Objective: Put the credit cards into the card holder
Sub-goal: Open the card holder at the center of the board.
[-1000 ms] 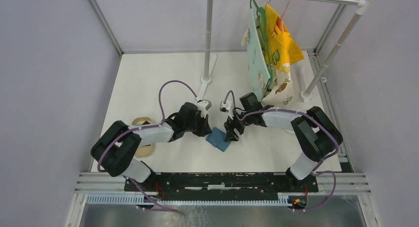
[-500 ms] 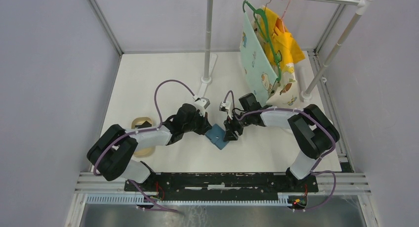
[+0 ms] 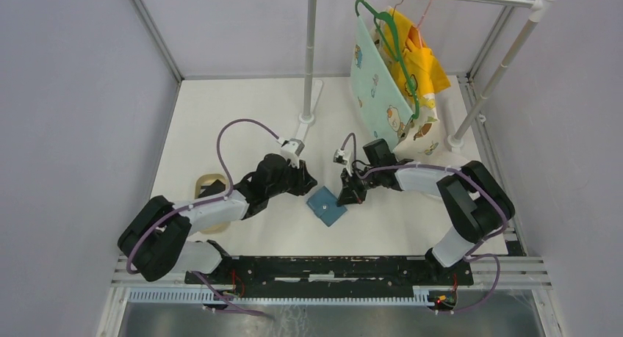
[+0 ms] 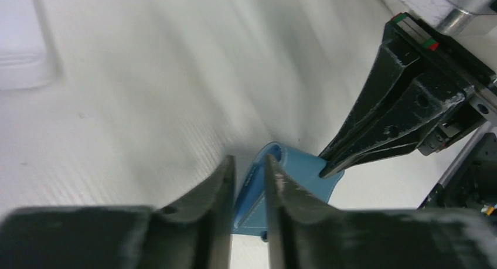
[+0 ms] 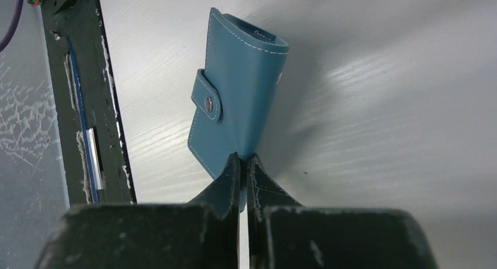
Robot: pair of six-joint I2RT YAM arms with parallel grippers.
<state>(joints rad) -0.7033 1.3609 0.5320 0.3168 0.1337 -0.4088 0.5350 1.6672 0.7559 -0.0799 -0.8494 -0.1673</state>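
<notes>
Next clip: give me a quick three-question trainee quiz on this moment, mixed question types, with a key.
1. True or false: the strap on the wallet is snapped closed.
2. What does the right gripper pinch? A) a loose card B) the wallet's edge C) a hanger
3. Short answer: beside which arm does the tan tray lie?

Key: 1 true. 2 B; its fingers are shut on the wallet's near edge. 3 The left arm, which partly covers it.
</notes>
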